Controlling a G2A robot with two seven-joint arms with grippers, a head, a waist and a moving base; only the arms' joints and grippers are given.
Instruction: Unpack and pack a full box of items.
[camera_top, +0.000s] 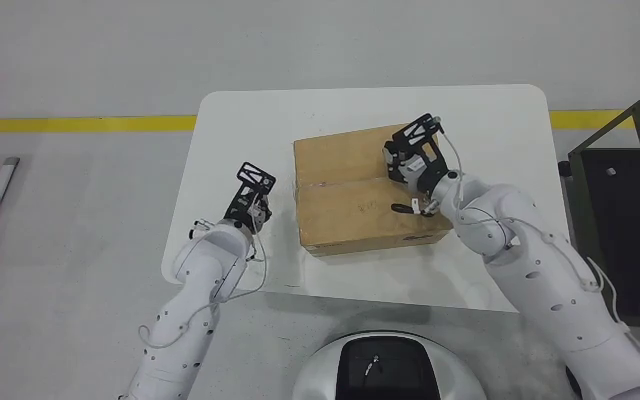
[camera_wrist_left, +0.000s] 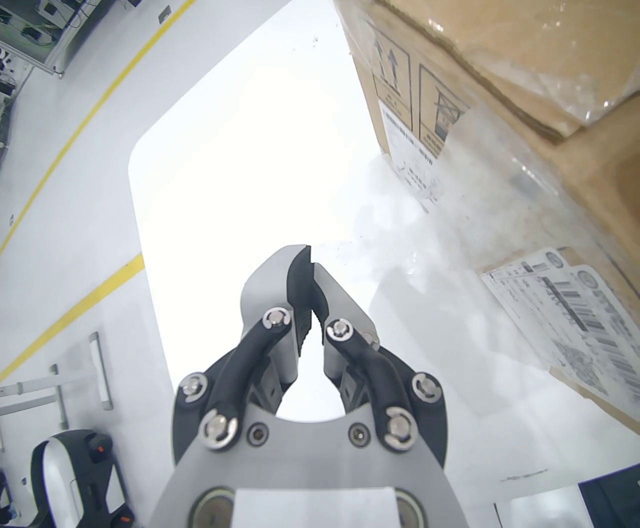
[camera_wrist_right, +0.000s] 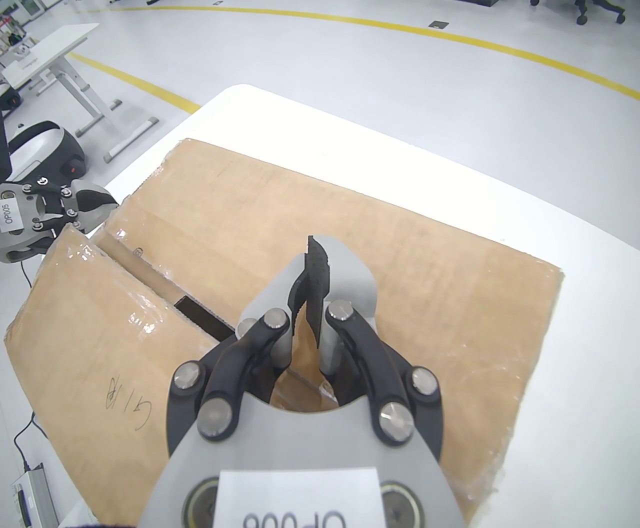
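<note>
Cardboard box (camera_top: 350, 215) sits abt mid-table (camera_top: 240, 130), a bit nearer the right edge than the left, and well in from the near and far edges. Top flaps are down, and the centre seam (camera_wrist_right: 150, 285) has a dark gap partway along. Clear tape (camera_wrist_right: 132, 312) on the flaps looks glossy, prob slick for pads. Left gripper (camera_top: 257, 180) is over bare table just beside the box's left side, w/ jaws closed pad to pad and nothing in them. Right gripper (camera_top: 410, 150) is above the box top by the seam, jaws likewise pressed together and empty. Judgement: if full, it's prob too heavy for a one-jaw lift. The walls are stiff corrugated, but the flaps will bend. Best hold is a flap's free edge at the seam gap, on bare cardboard not tape, w/ the other arm bracing the side.
</note>
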